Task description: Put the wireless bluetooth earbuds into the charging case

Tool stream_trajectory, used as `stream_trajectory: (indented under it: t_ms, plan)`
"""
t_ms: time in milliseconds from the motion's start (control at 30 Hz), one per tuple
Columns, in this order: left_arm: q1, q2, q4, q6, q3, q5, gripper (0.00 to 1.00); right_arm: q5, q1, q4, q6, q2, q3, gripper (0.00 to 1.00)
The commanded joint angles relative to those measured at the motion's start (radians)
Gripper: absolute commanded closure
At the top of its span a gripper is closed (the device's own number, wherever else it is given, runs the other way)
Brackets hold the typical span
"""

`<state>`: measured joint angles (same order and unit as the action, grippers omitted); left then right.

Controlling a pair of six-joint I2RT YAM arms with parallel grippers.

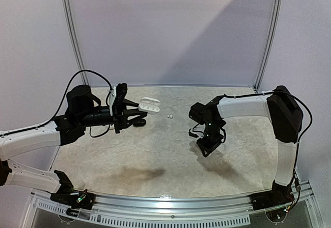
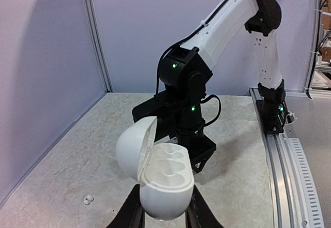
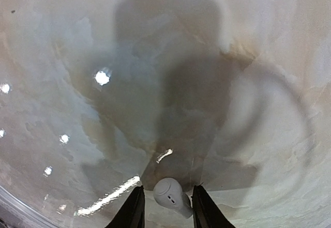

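Though open — case in left gripper

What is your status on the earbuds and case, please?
Left gripper shut on open charging case, raised. Right gripper: white earbud between jaws, grip unclear. Two earbuds loose on table. No obstruction seen.

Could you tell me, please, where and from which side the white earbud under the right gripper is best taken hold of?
Probably across the rounded body of the earbud, coming straight down from above. It seems to lie on the table between the fingers of the right gripper, whose open jaws flank its two sides; the narrower stem end offers less to pinch.
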<state>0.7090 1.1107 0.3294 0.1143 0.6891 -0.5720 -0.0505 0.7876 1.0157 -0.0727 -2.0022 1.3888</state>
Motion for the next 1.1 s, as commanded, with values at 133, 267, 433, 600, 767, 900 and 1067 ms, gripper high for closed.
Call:
stream_trajectory:
  t_ms: [133,267,433,600,767,900,1067]
  plan:
    - [0.010,-0.016,-0.011,0.020,-0.011,-0.006,1.00,-0.008,0.008,0.012,0.027,0.010,0.019,0.74]
    - [0.010,-0.017,-0.011,0.023,-0.012,-0.006,1.00,-0.005,0.007,0.022,0.024,0.020,0.022,0.75]
    - [0.013,-0.018,-0.010,0.022,-0.014,-0.007,1.00,0.004,0.007,0.033,0.020,0.031,0.025,0.76]
    - [0.014,-0.018,-0.010,0.022,-0.016,-0.008,1.00,0.010,0.008,0.047,0.018,0.040,0.035,0.79]
    - [0.014,-0.018,-0.008,0.025,-0.017,-0.008,1.00,0.008,0.008,0.061,0.019,0.037,0.042,0.81]
    - [0.014,-0.020,-0.009,0.026,-0.018,-0.008,1.00,0.008,0.007,0.076,0.019,0.038,0.042,0.81]
    - [0.014,-0.023,-0.007,0.027,-0.022,-0.006,1.00,0.008,0.008,0.084,0.025,0.037,0.041,0.87]
